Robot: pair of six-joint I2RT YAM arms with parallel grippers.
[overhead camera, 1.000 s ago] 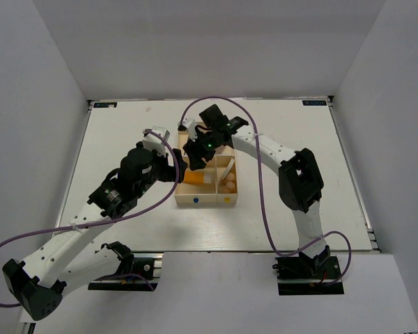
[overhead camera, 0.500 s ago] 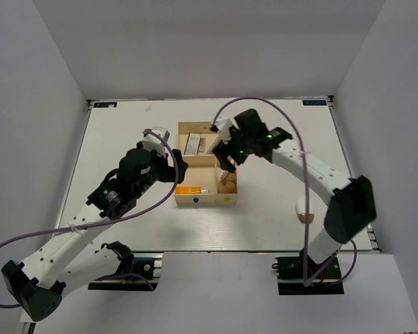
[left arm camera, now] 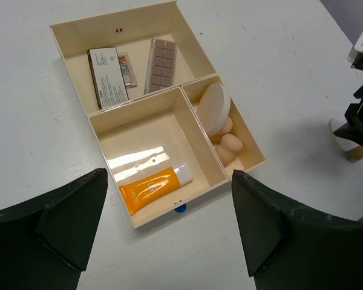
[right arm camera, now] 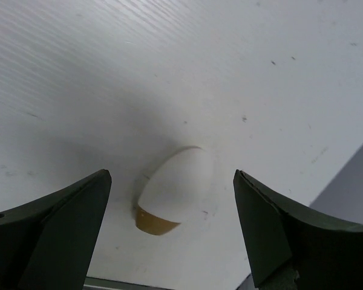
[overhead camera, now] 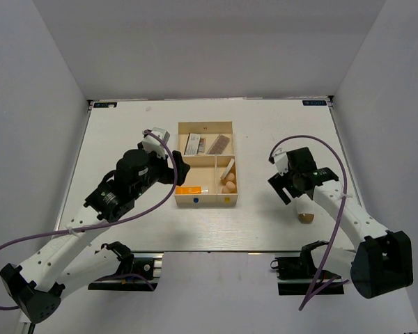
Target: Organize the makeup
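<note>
My right claw (right arm camera: 169, 176) is wide apart with nothing in it. It hangs over the white bottle (right arm camera: 172, 196), which lies on its side on the desk (right arm camera: 78, 72), well apart from the wooden tray (left arm camera: 136, 101). My left claw (left arm camera: 169, 178) is wide apart too, above the tray. In the tray's far part lie two flat palettes (left arm camera: 109, 77). The orange tube (left arm camera: 154, 187) lies in the middle part. In the narrow side part, the round pad (left arm camera: 210, 107) leans over the peach sponges (left arm camera: 231, 144).

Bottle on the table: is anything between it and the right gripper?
Nothing visible. The right gripper hangs open directly over the bottle, and only bare table shows between its fingers and the bottle.
</note>
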